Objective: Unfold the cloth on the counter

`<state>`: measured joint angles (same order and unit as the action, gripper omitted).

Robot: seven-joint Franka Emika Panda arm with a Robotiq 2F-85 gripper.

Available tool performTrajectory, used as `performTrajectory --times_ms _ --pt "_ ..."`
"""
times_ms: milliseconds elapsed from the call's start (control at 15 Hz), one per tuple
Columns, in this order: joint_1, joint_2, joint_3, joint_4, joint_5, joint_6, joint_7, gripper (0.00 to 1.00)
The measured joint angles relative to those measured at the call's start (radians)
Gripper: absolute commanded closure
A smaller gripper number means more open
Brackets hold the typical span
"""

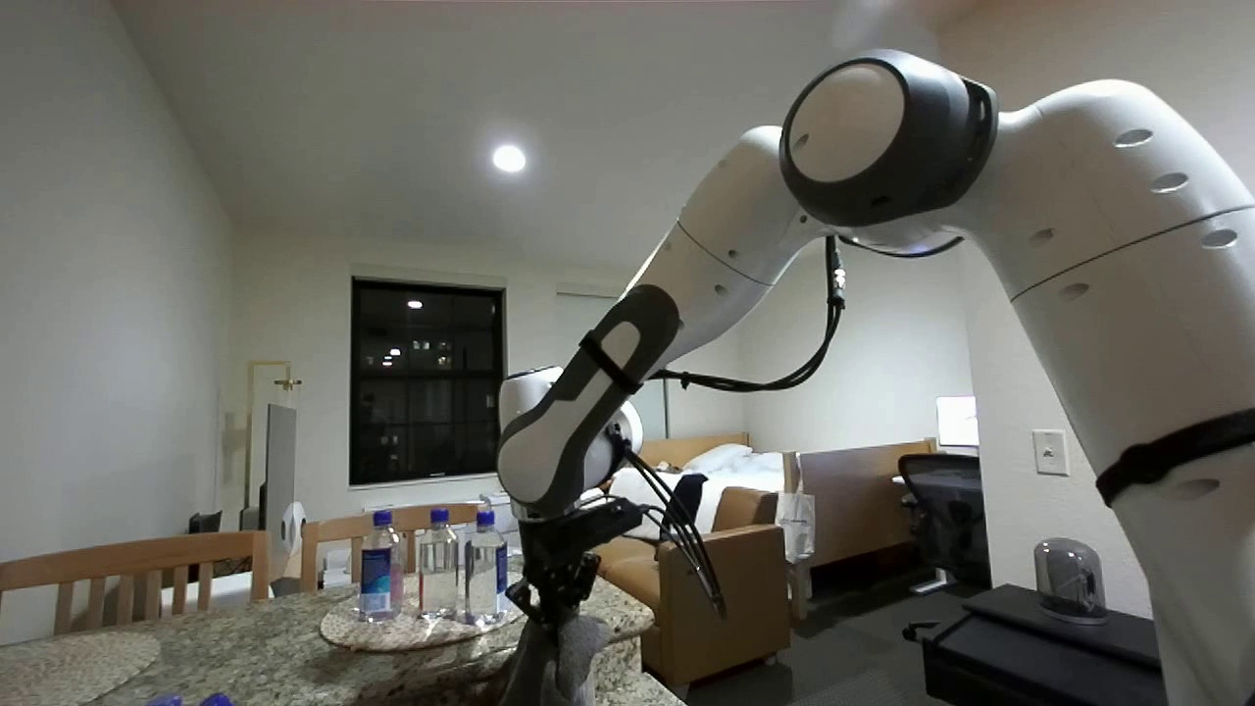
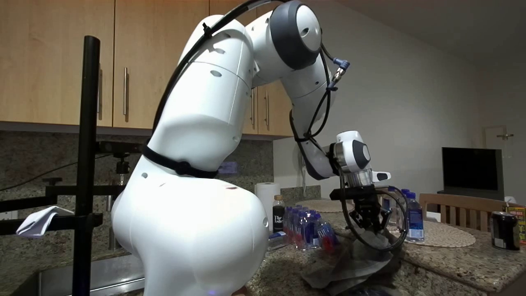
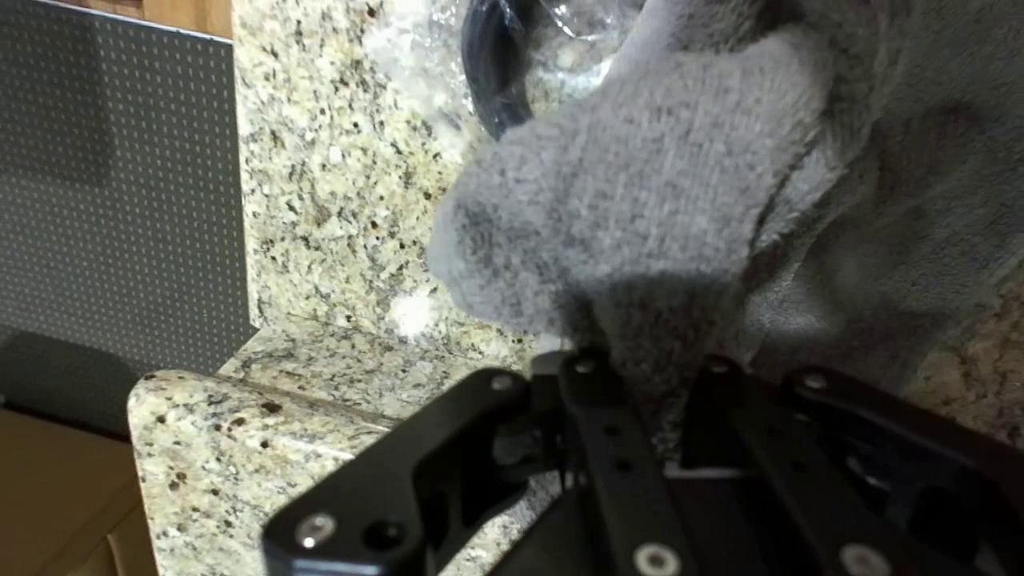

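The grey fuzzy cloth (image 3: 640, 176) is bunched up and hangs from my gripper (image 3: 652, 376). The two fingers stand a little apart with cloth filling the space between them. In an exterior view the cloth (image 1: 552, 659) hangs below the gripper (image 1: 559, 593), at the raised part of the counter (image 1: 265, 642). In an exterior view the cloth (image 2: 357, 261) spreads down from the gripper (image 2: 372, 222) in loose folds, its lower part reaching the lower level of the speckled counter (image 2: 283, 269). The exact fingertips are hidden in the cloth.
Bottles (image 1: 438, 569) stand on a round woven mat (image 1: 412, 628) on the raised counter. Several more bottles (image 2: 304, 228) stand beside the cloth. A black ring in clear plastic (image 3: 496, 72) lies beside the cloth. A black can (image 2: 504, 231) stands near the counter's edge.
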<state>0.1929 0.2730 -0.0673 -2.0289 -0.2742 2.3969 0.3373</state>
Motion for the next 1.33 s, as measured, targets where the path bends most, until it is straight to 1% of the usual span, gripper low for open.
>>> performTrajectory --times_ms 667,1333 --pt "-0.036 -0.038 -0.023 -0.053 0.0 -0.026 0.067 0.9" --pt "-0.092 -0.049 -0.034 -0.056 0.0 -0.132 0.069 0.9"
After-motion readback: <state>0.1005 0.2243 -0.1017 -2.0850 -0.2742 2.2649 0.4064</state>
